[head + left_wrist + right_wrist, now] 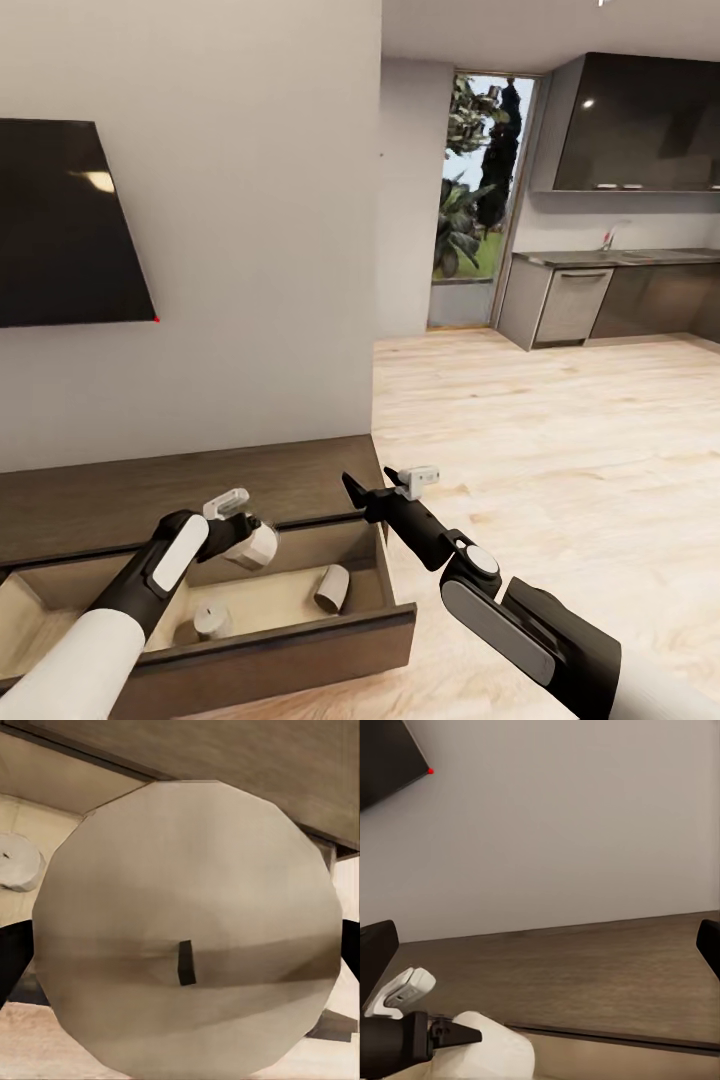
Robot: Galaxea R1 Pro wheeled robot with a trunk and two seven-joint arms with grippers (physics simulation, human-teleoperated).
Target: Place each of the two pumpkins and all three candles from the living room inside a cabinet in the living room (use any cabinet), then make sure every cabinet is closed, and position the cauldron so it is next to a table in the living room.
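Observation:
The dark-brown cabinet [200, 480] stands against the wall, its drawer [290, 640] pulled out below me. Inside the drawer one candle [212, 621] stands upright and another candle [333, 588] lies on its side. My left gripper [255, 540] hovers over the drawer, shut on a third candle [260, 548]. In the left wrist view that candle's top [187, 922] sits close between dark fingers [10, 960], with the upright candle [16, 862] beyond. My right gripper [360, 497] is open over the drawer's right end. The pumpkins, cauldron and table are out of view.
A black TV [60, 220] hangs on the wall above the cabinet. Pale wood floor [560, 450] stretches to the right toward grey kitchen units [600, 300] and a glass door with plants [475, 180].

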